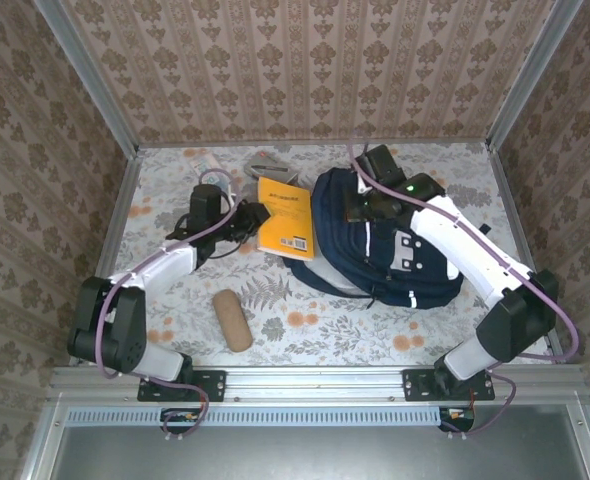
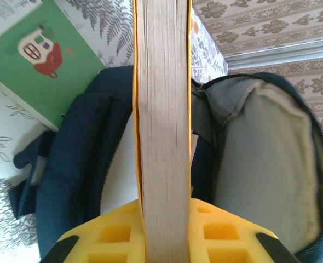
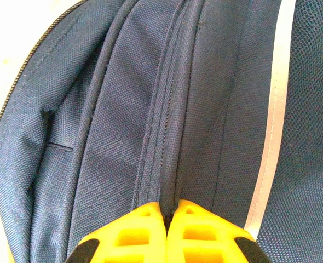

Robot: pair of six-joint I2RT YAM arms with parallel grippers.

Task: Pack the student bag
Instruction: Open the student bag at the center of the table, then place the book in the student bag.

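Note:
The student bag (image 1: 385,255), navy with thin white stripes, lies on the table right of centre, and its grey-lined opening (image 2: 265,159) gapes in the left wrist view. My left gripper (image 1: 247,216) is shut on a yellow-covered book (image 1: 283,215). The book stands edge-on between the yellow fingers (image 2: 162,205), its page block (image 2: 162,98) pointing toward the bag's mouth. My right gripper (image 1: 360,205) is at the bag's upper left rim, shut on a ridge of navy fabric along a seam (image 3: 169,211). A pale stripe (image 3: 268,153) runs beside that seam.
A tan oblong case (image 1: 233,320) lies near the front left. A green book with a house drawing (image 2: 35,49) lies flat by the bag. Two small items (image 1: 207,160) (image 1: 270,165) rest at the table's back edge. Patterned walls enclose the table.

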